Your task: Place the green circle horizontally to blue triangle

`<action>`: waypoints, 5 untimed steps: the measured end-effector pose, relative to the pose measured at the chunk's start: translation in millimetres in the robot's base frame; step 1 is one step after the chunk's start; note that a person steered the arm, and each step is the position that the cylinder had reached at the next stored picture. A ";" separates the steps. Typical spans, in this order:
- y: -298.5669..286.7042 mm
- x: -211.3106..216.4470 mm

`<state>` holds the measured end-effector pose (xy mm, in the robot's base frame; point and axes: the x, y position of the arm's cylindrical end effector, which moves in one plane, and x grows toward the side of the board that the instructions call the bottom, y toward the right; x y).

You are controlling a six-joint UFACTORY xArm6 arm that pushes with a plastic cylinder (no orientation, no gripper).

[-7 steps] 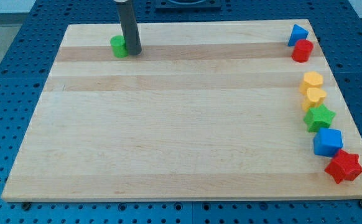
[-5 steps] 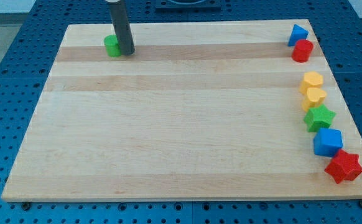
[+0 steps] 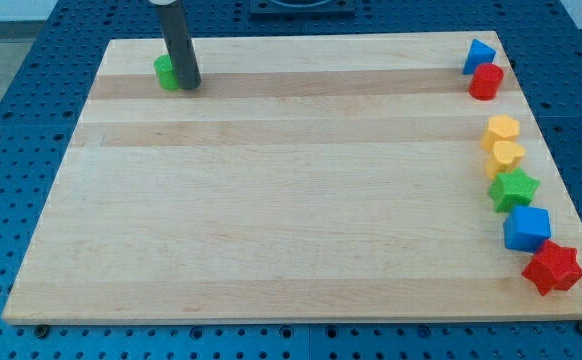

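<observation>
The green circle lies near the board's top left, partly hidden by my dark rod. My tip rests on the board right against the circle's right side. The blue triangle sits at the top right corner of the board, far from the circle and at roughly the same height in the view.
Down the view's right edge lie a red cylinder just below the triangle, two yellow blocks, a green star, a blue cube and a red star. The wooden board sits on a blue perforated table.
My tip has slid toward the view's left and pushed the green circle left with it, slightly upward. The other blocks have not moved.
</observation>
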<state>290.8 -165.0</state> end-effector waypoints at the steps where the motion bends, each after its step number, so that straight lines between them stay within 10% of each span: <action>1: -10.9 0.0; 5: -34.9 0.0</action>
<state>290.8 -200.0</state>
